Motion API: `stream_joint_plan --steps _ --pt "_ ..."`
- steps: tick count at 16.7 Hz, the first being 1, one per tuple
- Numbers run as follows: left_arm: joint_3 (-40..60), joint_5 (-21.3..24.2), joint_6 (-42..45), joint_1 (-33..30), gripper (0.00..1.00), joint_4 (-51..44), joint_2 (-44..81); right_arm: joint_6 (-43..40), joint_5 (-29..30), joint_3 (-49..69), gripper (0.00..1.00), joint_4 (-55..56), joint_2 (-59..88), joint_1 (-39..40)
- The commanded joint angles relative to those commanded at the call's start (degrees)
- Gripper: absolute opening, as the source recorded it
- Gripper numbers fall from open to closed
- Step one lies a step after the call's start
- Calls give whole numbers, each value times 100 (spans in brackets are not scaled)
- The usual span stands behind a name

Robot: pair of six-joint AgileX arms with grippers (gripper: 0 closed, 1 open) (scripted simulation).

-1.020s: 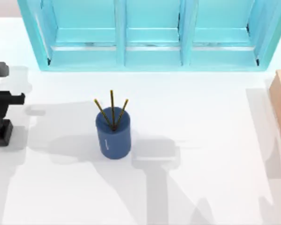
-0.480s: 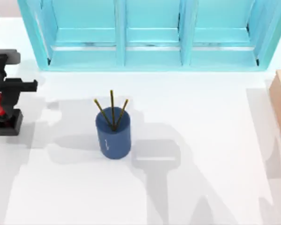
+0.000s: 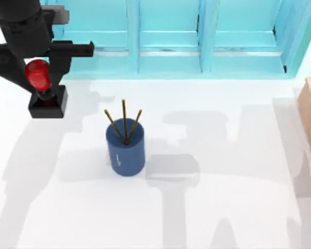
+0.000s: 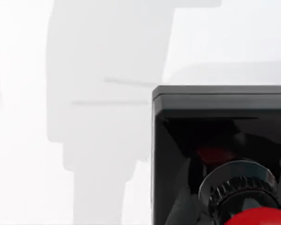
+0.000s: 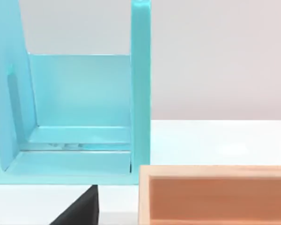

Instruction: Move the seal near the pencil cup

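Above table's left, left hand (image 3: 41, 78) clamps seal (image 3: 44, 93), apart from pencil cup (image 3: 125, 150); wrist view: seal's black base.

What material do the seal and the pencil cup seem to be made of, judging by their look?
The seal: its round red knob looks like glossy plastic or lacquer, since it carries a bright highlight; its black square base looks like smooth plastic, reflecting red in the left wrist view. The pencil cup: dark blue, matte, perhaps plastic or painted metal; it shows no shine.
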Motion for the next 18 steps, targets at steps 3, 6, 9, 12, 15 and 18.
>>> stream_joint_plan --steps 3,6,9,12,15,18 --pt "173 -1 -154 -153 0 -169 -35 0 0 0 100 0 0 0" --pt "159 3 -139 -129 0 -154 -19 0 0 0 100 0 0 0" --pt "-2 1 -302 -239 0 -127 -162 0 0 0 100 0 0 0" --pt "-363 6 -575 -539 0 -85 -447 0 0 0 100 0 0 0" --pt "-616 -2 -792 -761 0 -30 -688 0 0 0 100 0 0 0" --pt "-624 -3 -798 -768 0 -27 -697 0 0 0 100 0 0 0"
